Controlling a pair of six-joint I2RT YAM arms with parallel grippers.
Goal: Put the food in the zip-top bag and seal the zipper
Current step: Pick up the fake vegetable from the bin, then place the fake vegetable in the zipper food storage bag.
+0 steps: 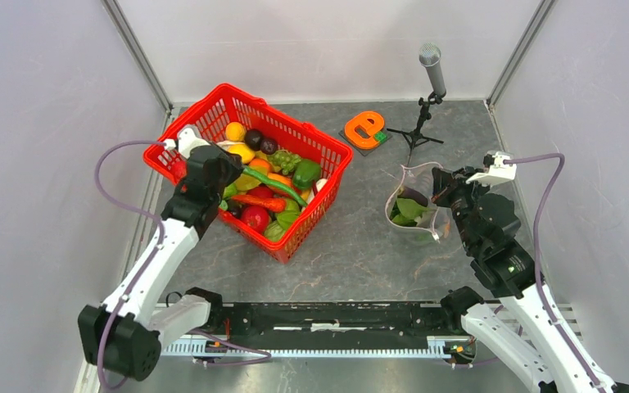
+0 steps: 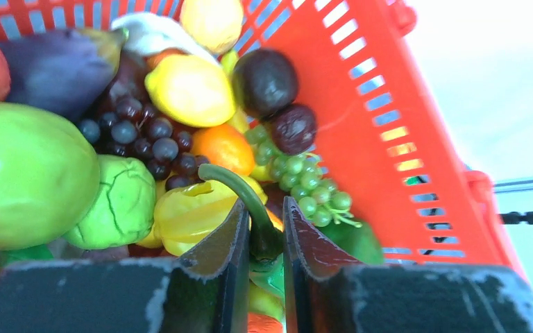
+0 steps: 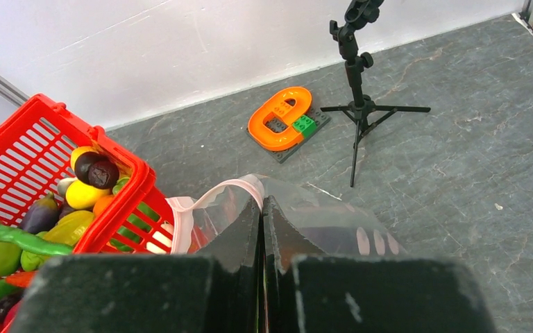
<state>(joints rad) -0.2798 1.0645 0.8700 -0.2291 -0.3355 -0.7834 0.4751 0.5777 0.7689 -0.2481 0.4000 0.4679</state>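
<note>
left hand [image 2: 261, 239] pinches a long green piece [image 2: 227, 182] in the basket [image 2: 361, 118]; the bag [image 1: 412, 211], pinched by right hand [image 3: 261, 208], lies rightward

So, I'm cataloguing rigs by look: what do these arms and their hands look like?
Both the left arm and right arm have white tubular links joined by chunky black joints. A lilac cable loops along each to a white wrist mount. The left hand and right hand each have two flat black fingers with scuffed, chipped edges.
</note>
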